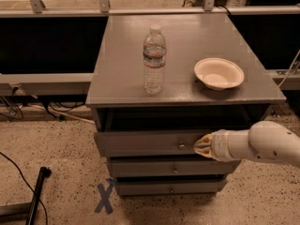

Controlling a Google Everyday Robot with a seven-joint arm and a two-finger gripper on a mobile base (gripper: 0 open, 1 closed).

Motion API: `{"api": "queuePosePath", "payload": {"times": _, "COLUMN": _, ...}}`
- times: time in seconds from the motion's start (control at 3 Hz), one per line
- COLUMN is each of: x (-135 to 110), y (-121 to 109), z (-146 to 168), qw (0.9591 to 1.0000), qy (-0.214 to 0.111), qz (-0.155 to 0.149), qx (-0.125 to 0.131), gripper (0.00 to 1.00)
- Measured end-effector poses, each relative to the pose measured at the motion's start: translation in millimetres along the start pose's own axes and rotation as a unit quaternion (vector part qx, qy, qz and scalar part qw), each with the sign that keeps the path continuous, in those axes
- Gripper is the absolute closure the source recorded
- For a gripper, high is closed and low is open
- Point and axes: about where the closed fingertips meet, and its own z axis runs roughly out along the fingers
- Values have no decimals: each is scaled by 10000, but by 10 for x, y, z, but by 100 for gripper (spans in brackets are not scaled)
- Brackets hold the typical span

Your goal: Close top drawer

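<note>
On the floor in front lies a blue tape cross [105,198], with a dark pole [35,195] to its left. Above the cross, 2 shorter drawer fronts [154,168] sit flush in the desk [187,36].

Over them the top drawer [140,144] stands a little way out, and a dark slot shows above its front panel. The panel's long axis runs left to right, with 1 small knob [181,146] near the middle. The gripper [202,145] comes in from the right on its white arm [267,146]. Its tip is against the panel, just right of the knob and apparently touching it. The gripper is closed, and it seems to have hold of nothing.

The drawer's way home lies straight back from the gripper, into the desk. A push square to the panel looks like what is called for, though contact off-centre to the right could skew it. Little travel appears left.

What shows of the drawer's inside is dark, with no contents to be made out. On the desk top stands 1 upright clear bottle [153,60], and to its right 1 pale bowl [219,73], apparently empty.
</note>
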Motion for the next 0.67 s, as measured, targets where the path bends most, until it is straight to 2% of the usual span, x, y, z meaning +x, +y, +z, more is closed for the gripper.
{"api": "queuePosePath", "payload": {"times": 0.33, "x": -139, "y": 128, "z": -122, "qw": 9997, "qy": -121, "qz": -131, "qx": 166, "gripper": 100}}
{"api": "queuePosePath", "payload": {"times": 0.67, "x": -225, "y": 365, "z": -488, "qw": 9991, "qy": -170, "qz": -128, "qx": 375, "gripper": 100}}
